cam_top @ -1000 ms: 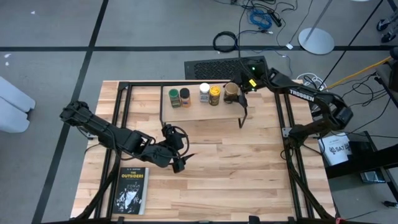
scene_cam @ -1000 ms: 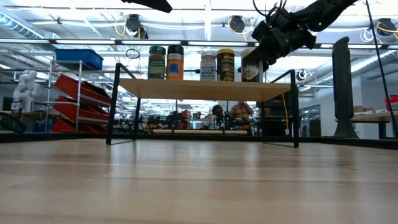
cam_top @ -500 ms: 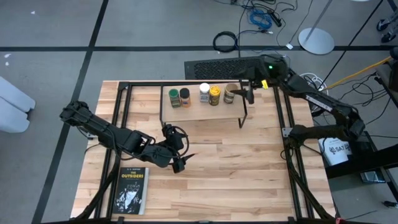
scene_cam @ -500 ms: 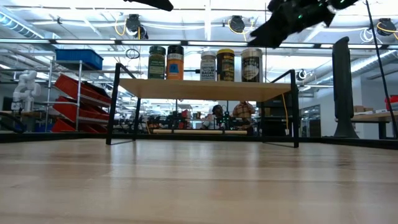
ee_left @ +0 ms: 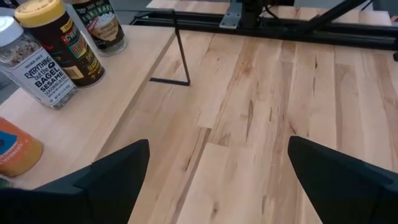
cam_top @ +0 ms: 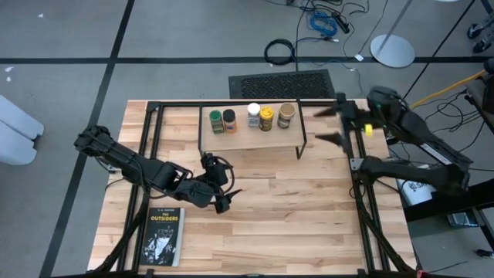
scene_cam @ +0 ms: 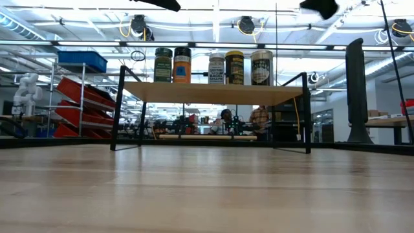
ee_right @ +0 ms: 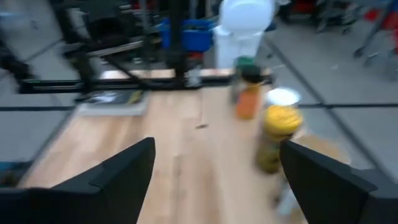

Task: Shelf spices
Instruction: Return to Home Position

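Five spices (cam_top: 253, 115) on shelf (cam_top: 247, 139); right jaws apart beside it, left jaws apart mid-table.

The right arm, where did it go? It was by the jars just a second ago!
The right gripper came off the tan-lid jar, leaving it on the shelf, and swung away to the right. It now hangs open past the shelf's end. The other four jars stayed in their row. The left gripper and the book did not move.
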Robot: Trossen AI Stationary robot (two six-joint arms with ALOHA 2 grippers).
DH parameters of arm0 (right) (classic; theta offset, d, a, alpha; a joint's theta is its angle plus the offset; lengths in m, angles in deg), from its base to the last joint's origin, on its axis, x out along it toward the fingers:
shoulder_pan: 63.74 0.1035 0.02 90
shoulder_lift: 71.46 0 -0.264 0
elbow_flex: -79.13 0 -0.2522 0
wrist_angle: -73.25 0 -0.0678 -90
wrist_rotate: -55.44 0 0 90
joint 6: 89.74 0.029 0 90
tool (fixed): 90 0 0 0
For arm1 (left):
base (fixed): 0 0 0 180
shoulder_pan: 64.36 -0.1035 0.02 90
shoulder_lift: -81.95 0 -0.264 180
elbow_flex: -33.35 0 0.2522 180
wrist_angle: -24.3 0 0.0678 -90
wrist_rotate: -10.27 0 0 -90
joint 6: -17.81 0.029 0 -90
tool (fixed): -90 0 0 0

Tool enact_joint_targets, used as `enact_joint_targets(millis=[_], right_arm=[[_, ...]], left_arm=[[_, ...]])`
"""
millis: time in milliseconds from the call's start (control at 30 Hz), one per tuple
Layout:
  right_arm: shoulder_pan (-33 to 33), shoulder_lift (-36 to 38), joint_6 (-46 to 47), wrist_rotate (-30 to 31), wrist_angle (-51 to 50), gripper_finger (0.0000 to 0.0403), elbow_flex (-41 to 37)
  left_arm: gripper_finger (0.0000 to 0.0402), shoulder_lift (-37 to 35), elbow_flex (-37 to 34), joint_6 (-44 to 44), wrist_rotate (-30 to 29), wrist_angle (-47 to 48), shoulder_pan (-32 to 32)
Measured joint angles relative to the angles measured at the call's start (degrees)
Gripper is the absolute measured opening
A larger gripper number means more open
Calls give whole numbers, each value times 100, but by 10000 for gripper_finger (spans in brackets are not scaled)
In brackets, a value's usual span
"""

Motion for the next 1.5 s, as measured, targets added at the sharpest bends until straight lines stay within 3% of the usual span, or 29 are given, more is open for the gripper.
enact_joint_targets(millis=[133,300,467,633,833,967,1333,1500], right_arm=[[540,483,524,306,-874,307,0],[1192,948,1080,662,-1563,229,-109],[1593,1387,1345,705,-1578,118,-554],[1853,1832,1041,706,-1669,13,-1058],[1900,2444,785,714,-1607,2,-1323],[1900,2976,776,717,-1473,1,-1390],[1900,4042,891,704,-1201,0,-1547],[1866,4152,956,863,-1205,0,-1552]], left_arm=[[393,-1,0,116,-13,-161,-12],[371,0,0,539,-15,-585,-85],[313,0,0,824,-22,-1030,-190],[222,0,0,1000,-20,-1002,-308],[85,-2,-2,1139,-211,-1300,-482],[12,-11,-389,1427,-211,-2300,-632],[4,-2,-2465,1298,79,-5380,-855],[6,-2,-2998,1150,181,-6265,-859]])
